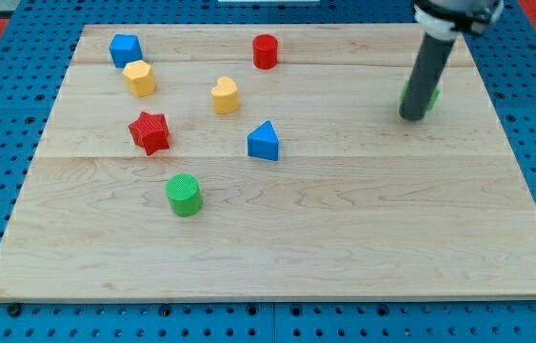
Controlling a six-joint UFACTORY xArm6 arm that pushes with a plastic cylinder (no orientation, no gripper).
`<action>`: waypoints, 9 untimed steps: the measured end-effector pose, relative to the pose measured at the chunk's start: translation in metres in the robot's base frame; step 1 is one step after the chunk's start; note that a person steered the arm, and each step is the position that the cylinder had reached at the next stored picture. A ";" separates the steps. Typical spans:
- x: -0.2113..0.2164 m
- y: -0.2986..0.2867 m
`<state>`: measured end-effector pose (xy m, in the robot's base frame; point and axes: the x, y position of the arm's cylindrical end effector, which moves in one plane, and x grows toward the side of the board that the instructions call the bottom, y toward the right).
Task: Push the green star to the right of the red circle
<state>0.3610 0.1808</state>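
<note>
Moving near the wooden board's (277,238) right edge toward its far corner, my tip (410,117) sat against the green star (432,96), which it mostly hid; the rod has no jaws to report. The red circle (265,51) stood well apart by the far edge, so the star apparently needed pushing leftward beside it.

The rod (426,67) hides most of a green block (434,96), shape unreadable; the view's top cuts the rod off.

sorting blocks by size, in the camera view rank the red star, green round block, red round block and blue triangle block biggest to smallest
1. red star
2. green round block and blue triangle block, too alike to split
3. red round block, though it sits farthest up the board, so unsure
</note>
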 end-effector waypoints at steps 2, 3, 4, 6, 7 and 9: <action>0.006 0.005; 0.003 0.050; -0.041 0.047; -0.078 -0.009; -0.055 -0.016; -0.024 -0.012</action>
<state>0.3367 0.1684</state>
